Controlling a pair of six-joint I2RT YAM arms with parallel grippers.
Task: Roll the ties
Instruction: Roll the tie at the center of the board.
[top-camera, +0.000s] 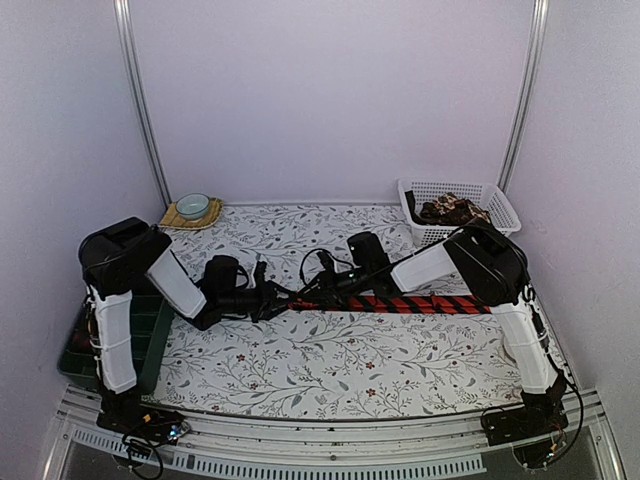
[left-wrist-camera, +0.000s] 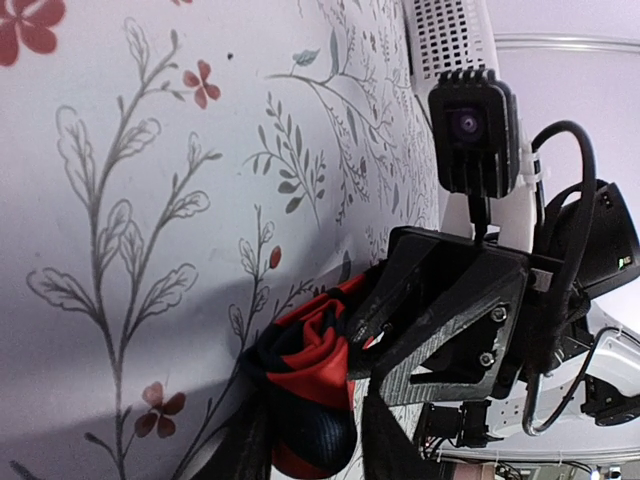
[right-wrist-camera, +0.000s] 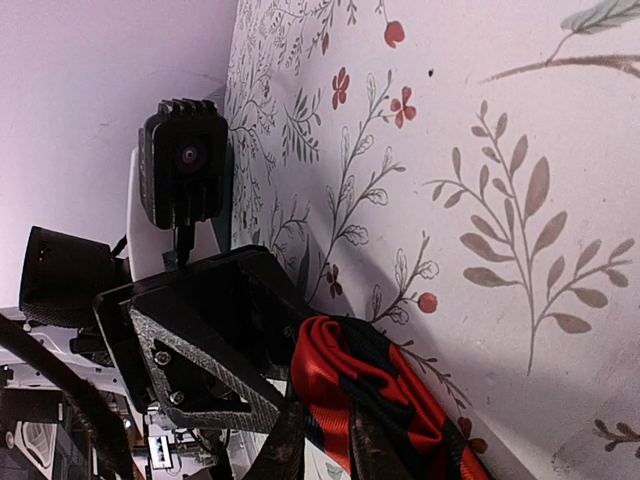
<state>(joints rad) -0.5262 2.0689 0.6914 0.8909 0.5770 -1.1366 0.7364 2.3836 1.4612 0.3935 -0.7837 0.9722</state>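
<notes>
**Both jaws at the tie's left end, the strip running off to the right**

The red striped tie (top-camera: 420, 304) lies on the bench (top-camera: 330, 370) between the two arms, its long axis running from side to side. Its left end is bunched into a small loose coil (left-wrist-camera: 305, 395), and the two sets of jaws meet there from opposite sides. The left jaws are closed around the coil. The right jaws are narrow and appear to pinch a fold of it, with their tips close to the left ones. All the unrolled length stretches to the robot's right, passing under the right arm (top-camera: 440, 265). The roll therefore has to travel rightward along that axis. I judge the roll barely begun, since most of the strip lies flat. The likely risk is the slack coil springing open if either grip lets go
</notes>
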